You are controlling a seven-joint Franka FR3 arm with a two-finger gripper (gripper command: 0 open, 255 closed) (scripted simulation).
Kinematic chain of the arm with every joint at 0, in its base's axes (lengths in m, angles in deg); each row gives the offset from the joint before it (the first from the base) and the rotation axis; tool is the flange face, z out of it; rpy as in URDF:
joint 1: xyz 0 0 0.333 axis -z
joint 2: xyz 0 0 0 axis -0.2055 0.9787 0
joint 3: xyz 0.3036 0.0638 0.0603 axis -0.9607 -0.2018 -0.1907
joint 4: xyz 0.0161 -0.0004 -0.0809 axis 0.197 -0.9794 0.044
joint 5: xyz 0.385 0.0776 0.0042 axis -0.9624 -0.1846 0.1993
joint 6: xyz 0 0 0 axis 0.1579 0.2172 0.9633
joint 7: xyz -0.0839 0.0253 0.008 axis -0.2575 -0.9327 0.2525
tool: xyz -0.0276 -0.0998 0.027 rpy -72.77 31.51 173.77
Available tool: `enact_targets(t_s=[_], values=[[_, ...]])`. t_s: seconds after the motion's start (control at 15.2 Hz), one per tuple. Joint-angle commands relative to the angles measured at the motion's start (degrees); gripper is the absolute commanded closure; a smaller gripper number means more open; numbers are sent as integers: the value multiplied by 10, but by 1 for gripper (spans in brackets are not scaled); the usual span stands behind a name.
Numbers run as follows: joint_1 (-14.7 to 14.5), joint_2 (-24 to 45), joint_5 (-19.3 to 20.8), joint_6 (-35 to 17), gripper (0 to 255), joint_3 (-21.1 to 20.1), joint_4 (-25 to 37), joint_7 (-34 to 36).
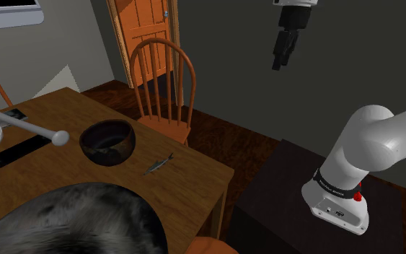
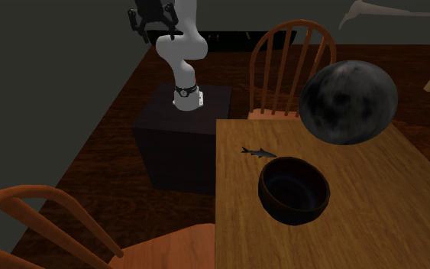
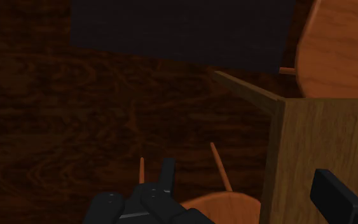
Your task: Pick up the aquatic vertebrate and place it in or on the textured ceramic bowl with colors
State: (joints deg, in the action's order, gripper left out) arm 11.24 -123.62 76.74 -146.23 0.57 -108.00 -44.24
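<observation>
On the table (image 1: 194, 182), fish (image 1: 158, 164) lies beside dark bowl (image 1: 107, 141), grey sphere (image 1: 71, 220) near; claw (image 1: 279, 63), spread open, hangs well apart.

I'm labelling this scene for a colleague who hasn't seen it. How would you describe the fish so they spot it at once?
Find the wooden table and the dark bowl on it. Beside the bowl, on the side toward the robot's stand, lies the fish: a slim grey sliver lying flat, unlike the round bowl and the big grey ball.
</observation>
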Motion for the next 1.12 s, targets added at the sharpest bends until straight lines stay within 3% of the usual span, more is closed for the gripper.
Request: enact_targets(t_s=[0.0,0.53,1.06], values=[[0,0,0,0,0,0,0,0],[-62,87,-18,-165,0,0,-49,-120],[-126,203,-48,-313,0,-8,-54,-242]])
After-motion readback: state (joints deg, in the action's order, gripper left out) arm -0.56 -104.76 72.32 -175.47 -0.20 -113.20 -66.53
